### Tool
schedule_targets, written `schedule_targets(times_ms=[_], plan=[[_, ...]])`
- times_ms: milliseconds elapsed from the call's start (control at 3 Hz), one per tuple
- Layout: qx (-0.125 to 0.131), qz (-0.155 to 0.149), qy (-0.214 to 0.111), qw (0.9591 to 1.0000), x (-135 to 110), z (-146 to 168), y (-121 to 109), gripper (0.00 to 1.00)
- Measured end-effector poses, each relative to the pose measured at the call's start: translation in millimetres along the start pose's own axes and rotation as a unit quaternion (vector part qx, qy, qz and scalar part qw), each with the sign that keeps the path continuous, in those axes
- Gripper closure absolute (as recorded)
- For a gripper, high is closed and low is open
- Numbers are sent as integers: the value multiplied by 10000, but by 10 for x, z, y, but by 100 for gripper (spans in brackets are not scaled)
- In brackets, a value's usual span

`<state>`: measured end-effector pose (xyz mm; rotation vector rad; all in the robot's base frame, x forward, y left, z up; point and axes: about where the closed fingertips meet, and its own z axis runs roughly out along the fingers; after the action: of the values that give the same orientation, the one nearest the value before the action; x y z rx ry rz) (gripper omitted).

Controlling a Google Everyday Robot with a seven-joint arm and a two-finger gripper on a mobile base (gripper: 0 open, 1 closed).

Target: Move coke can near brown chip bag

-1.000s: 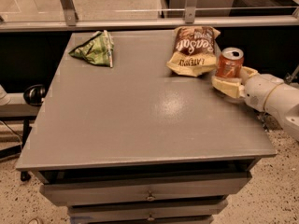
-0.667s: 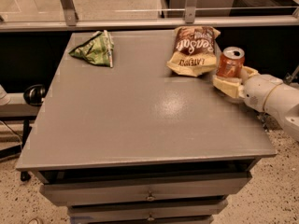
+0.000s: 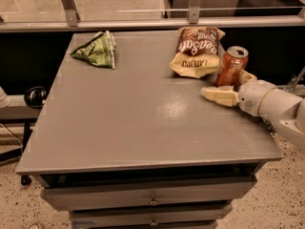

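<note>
The coke can (image 3: 232, 65) stands upright near the table's right edge, just right of the brown chip bag (image 3: 196, 51), which lies flat with its pale yellow end toward me. My gripper (image 3: 228, 85) comes in from the right at the can's base and is open. One pale finger (image 3: 219, 96) lies in front of the can and the other (image 3: 249, 76) sits at its right side. The can rests on the table.
A green triangular bag (image 3: 97, 50) lies at the table's far left. The grey table (image 3: 128, 118) has drawers below its front edge. A metal rail and glass panel run behind it. A dark wheel (image 3: 34, 97) sits on a grey stand at left.
The can has tipped upright, and the bags have not moved. My gripper stays at the can's base, with its front finger a little farther out from the can.
</note>
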<state>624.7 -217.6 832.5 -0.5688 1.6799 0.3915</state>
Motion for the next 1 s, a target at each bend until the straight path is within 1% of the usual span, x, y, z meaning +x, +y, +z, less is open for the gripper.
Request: schedule_targets(times_ms=[333, 667, 1000], plan=[[-202, 110, 56, 9997, -29, -9, 147, 0], [-401, -121, 31, 9991, -257, -205, 237, 0], [-678, -482, -105, 9965, -624, -562, 449, 0]])
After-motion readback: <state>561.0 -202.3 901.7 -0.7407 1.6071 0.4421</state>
